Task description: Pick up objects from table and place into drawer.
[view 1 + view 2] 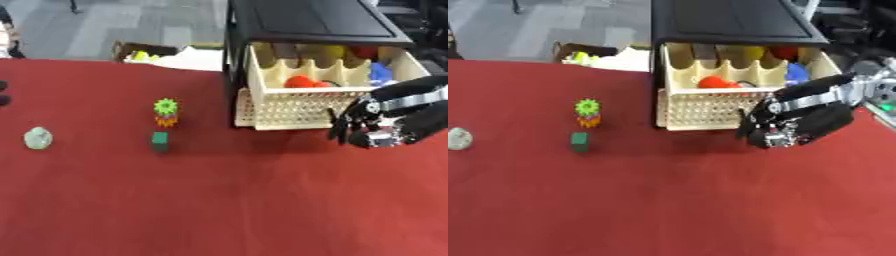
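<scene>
The drawer stands pulled out from the black cabinet, its cream lattice front facing us, and it already holds a red rounded thing, something blue at its right end and a yellow piece further back. Three objects are left out on the red tablecloth, well apart from the drawer on its left side: a green gear-shaped toy sitting on top of an orange piece, a small dark green block just in front of that, and a pale rounded stone-like thing nearer the table's left edge.

The right hand hangs just in front of the drawer's right front corner, fingers curled downward; I see nothing held in them, though the underside is hard to make out. Of the left hand, only two dark fingertips show, at the left edge of the left eye view.

The trouble I'd expect comes from distance and crowding. The right hand has to cross the drawer's front to reach the leftover pieces, and a low sweep could clip the lattice and shove the drawer askew. The gear stack looks tippy: a glancing finger would likely topple it. The block is small and sits close to the stack, so a grasp on one may nudge the other.
</scene>
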